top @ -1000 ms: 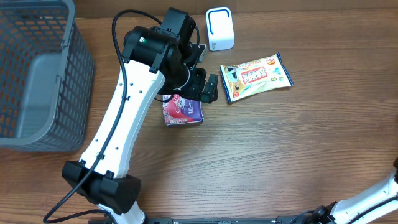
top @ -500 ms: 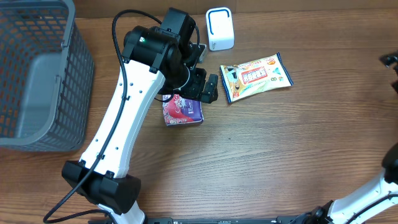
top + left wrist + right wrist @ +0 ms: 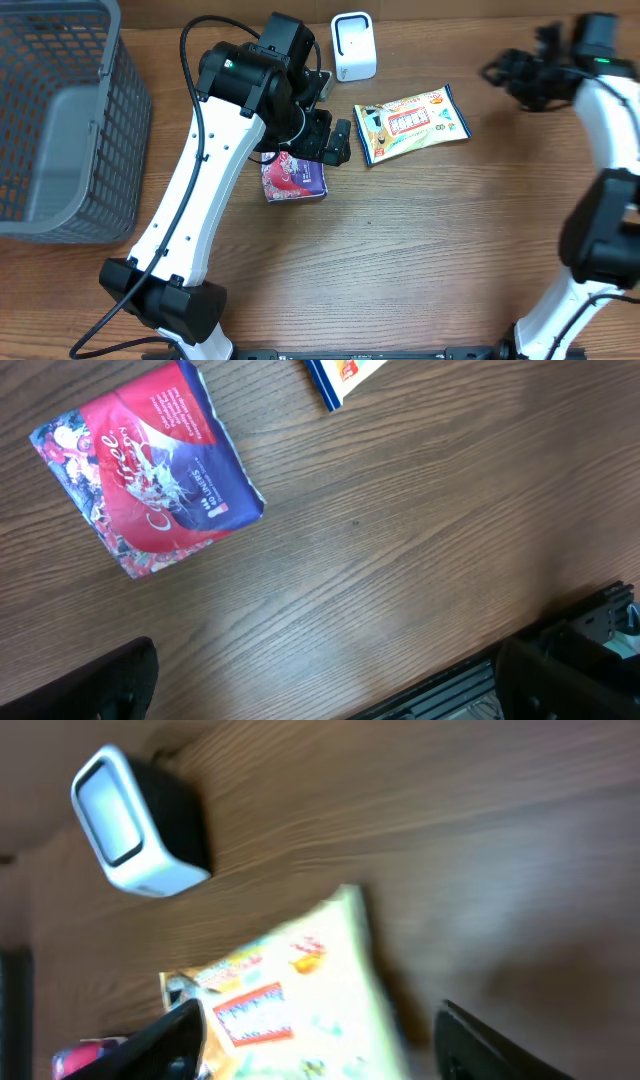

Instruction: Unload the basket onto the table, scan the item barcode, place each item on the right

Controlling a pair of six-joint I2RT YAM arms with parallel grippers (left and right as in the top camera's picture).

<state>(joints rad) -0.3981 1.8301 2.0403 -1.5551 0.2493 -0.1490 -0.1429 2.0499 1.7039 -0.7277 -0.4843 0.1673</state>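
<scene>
Though two packets lay on the table in the overhead view, the yellow snack packet seemed the likelier item. It lay flat, face up, just below and to the right of the white scanner. The right gripper hung off to its right, well apart from it. The left gripper hovered between that packet and a red packet, touching neither. A grey mesh basket stood at the far left. Only a pale grey panel showed inside it, and no goods could be made out.

From the left wrist, the red packet looked crinkled and glossy. Only a blue-edged corner of the yellow packet showed at the top. The left gripper had its fingers spread wide with bare wood between them.

From the right wrist, blurred, the scanner and the yellow packet lay ahead. The right gripper had its fingers apart and nothing between them.

The packet was probably light, limp and slick, and it would sag if lifted by a corner. A pinch on a sealed side edge seemed best, since its contents might crush under a hard squeeze. The barcode was not visible and was presumably underneath.
</scene>
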